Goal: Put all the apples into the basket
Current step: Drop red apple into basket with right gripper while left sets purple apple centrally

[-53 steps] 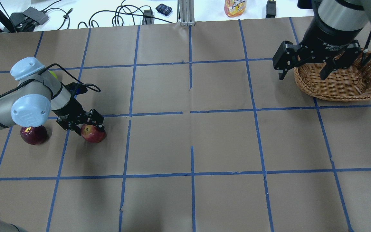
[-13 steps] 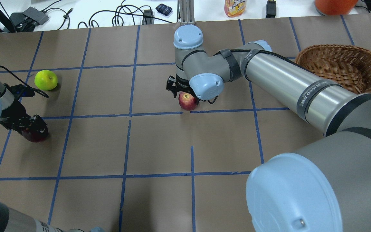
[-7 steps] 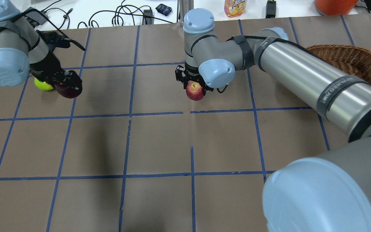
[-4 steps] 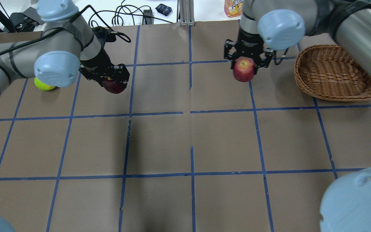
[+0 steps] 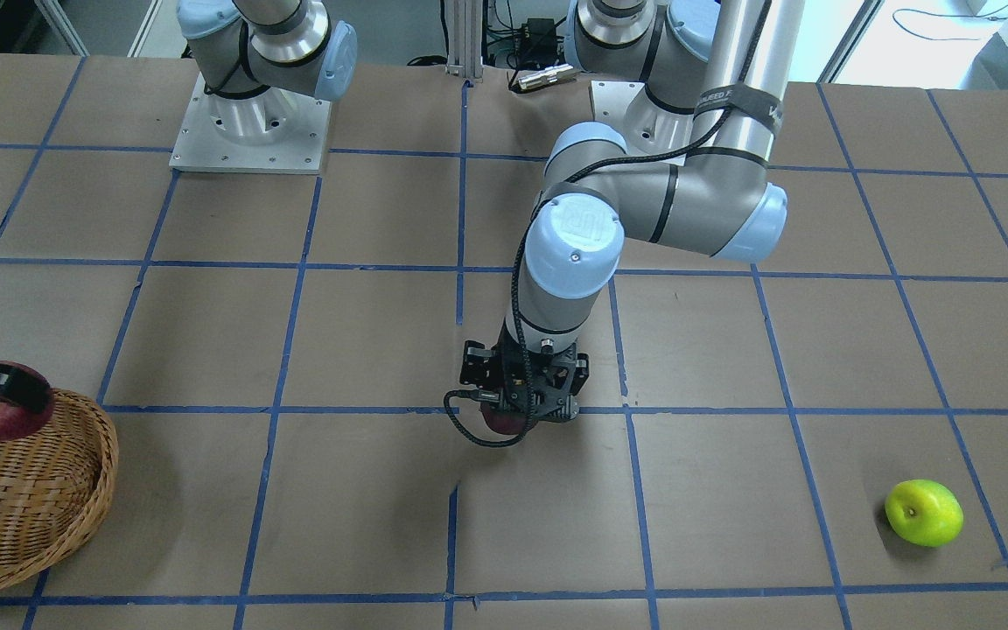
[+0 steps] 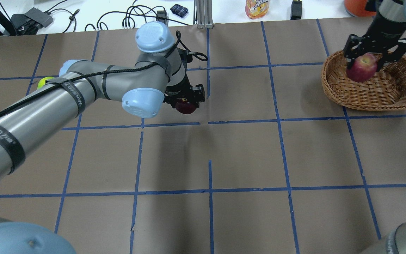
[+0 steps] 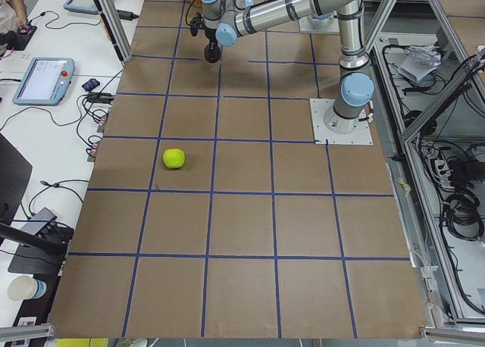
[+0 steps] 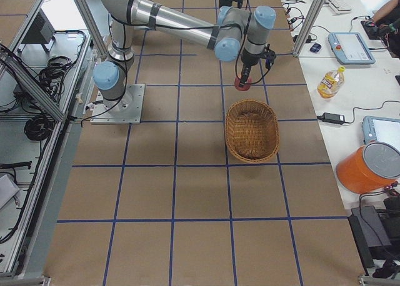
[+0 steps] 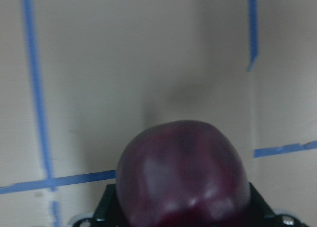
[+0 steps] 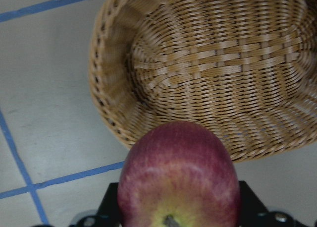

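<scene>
My left gripper [image 6: 186, 102] is shut on the dark maroon apple [image 6: 186, 107] and holds it just above the paper near the table's middle; the apple also shows in the front view [image 5: 504, 423] and the left wrist view [image 9: 183, 177]. My right gripper [image 6: 365, 64] is shut on the red apple [image 6: 361, 67] and holds it over the left rim of the wicker basket [image 6: 375, 95]. The right wrist view shows the red apple [image 10: 178, 182] above the empty basket [image 10: 213, 73]. The yellow-green apple [image 5: 923, 513] lies on the table at the far left, partly hidden by my left arm in the overhead view [image 6: 42, 83].
My left arm [image 6: 48, 106] stretches across the table's left half. A juice bottle [image 6: 257, 7], cables [image 6: 129, 17] and an orange bucket [image 6: 356, 7] sit beyond the far edge. The basket stands close to the table's right end.
Both arms have moved right with their apples. The right gripper has carried the red apple over the basket's rim. The left gripper has carried the maroon apple to the table's middle.
</scene>
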Robot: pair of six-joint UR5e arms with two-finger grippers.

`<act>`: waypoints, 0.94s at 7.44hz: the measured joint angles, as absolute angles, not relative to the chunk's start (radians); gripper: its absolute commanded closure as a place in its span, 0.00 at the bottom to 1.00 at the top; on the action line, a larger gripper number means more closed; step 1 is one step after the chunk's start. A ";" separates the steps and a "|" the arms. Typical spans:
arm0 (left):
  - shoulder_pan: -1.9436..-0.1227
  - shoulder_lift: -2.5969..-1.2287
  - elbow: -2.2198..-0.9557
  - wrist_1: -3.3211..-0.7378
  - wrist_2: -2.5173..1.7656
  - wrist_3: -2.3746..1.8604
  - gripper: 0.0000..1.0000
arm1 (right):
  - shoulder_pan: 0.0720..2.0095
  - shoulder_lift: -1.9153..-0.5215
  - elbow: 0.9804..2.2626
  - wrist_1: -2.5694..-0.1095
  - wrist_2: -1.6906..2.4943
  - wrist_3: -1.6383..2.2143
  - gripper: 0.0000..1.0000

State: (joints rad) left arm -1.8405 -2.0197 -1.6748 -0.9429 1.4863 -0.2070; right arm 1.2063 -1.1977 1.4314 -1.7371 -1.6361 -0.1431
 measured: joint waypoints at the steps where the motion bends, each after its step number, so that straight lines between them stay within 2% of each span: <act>1: -1.863 -2.052 -1.674 -0.899 1.484 -0.238 0.11 | 1.163 -1.173 1.430 -1.780 -1.637 -0.217 1.00; 2: -1.879 -2.082 -1.674 -0.865 1.482 -0.266 0.00 | 1.139 -1.141 1.430 -1.841 -1.636 -0.259 1.00; 6: -1.891 -2.089 -1.654 -0.862 1.487 -0.312 0.00 | 1.125 -1.043 1.429 -1.940 -1.623 -0.275 1.00; 7: -1.872 -2.065 -1.615 -0.934 1.487 -0.303 0.00 | 1.125 -1.024 1.428 -1.951 -1.622 -0.275 0.84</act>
State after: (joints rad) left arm -1.8718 -2.0655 -1.6150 -0.9341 1.4869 -0.3030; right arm 1.1245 -1.0236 1.4281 -1.9515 -1.6219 -0.2751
